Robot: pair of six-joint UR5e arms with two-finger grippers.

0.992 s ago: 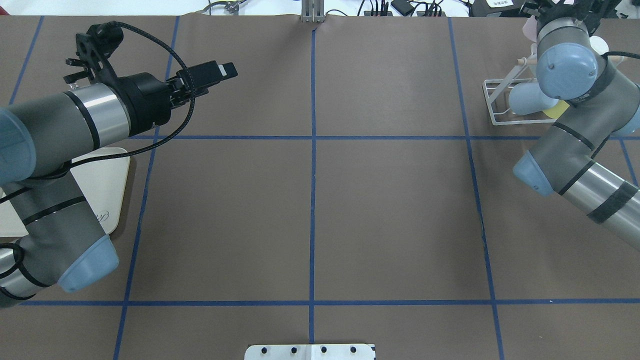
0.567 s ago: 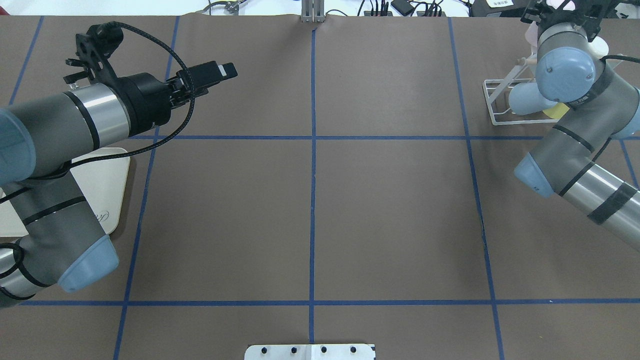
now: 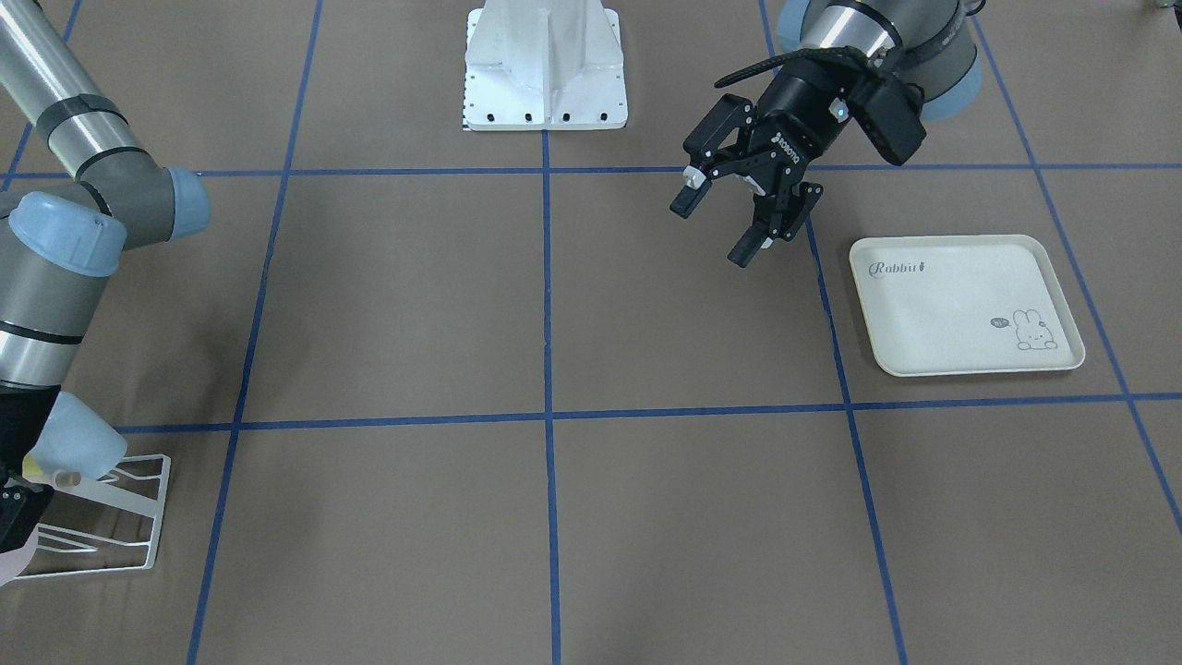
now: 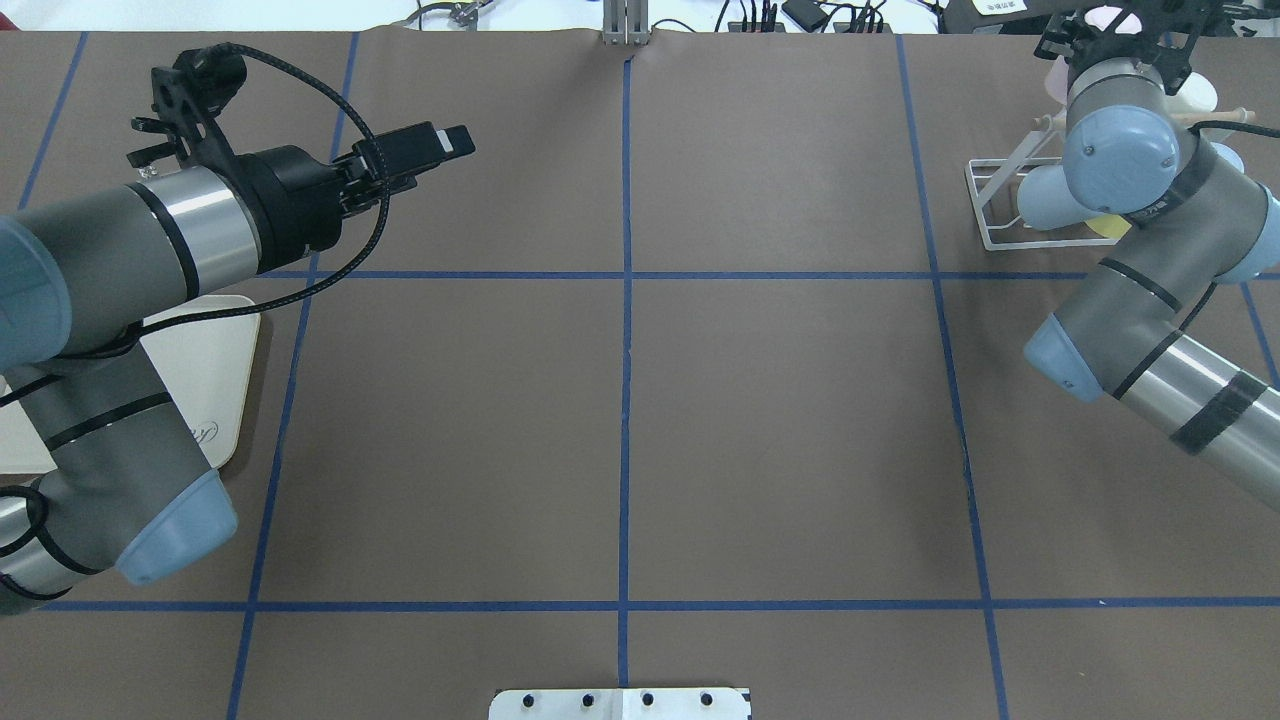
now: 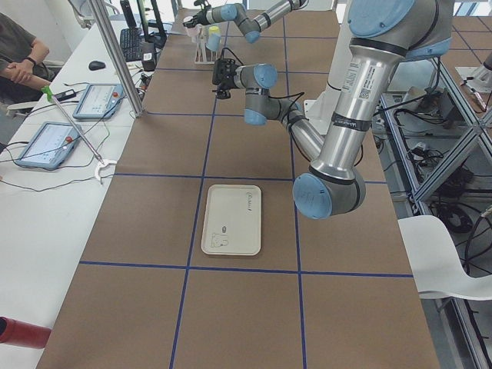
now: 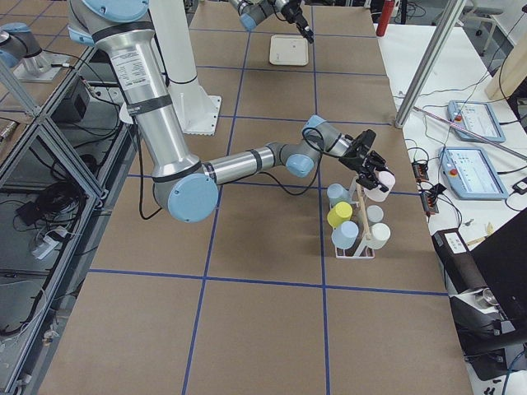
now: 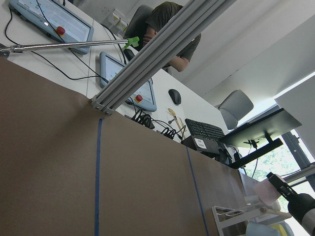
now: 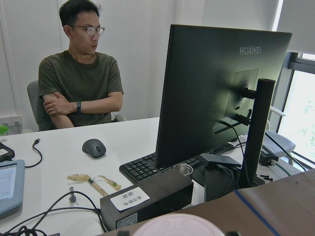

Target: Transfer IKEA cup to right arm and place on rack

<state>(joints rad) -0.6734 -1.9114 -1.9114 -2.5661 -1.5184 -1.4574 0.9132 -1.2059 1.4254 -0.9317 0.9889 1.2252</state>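
Note:
The IKEA cup (image 6: 381,183) is pale pink, and my right gripper (image 6: 370,167) is shut on it just above the far end of the white wire rack (image 6: 354,247). In the right wrist view only the cup's rim (image 8: 177,225) shows, at the bottom edge between the fingers. In the left wrist view the cup (image 7: 272,192) hangs over the rack (image 7: 231,216). In the overhead view the right wrist hides most of the cup above the rack (image 4: 985,205). My left gripper (image 3: 713,229) hangs open and empty over the table, far from the rack.
Blue, yellow and white cups (image 6: 339,216) sit on the rack's prongs. A cream rabbit-print tray (image 3: 960,305) lies under the left arm's side. Beyond the table's far edge are a monitor (image 8: 216,93), a keyboard and a seated person (image 8: 78,88).
The right arm's wrist has moved down a little over the rack. The left arm has not moved.

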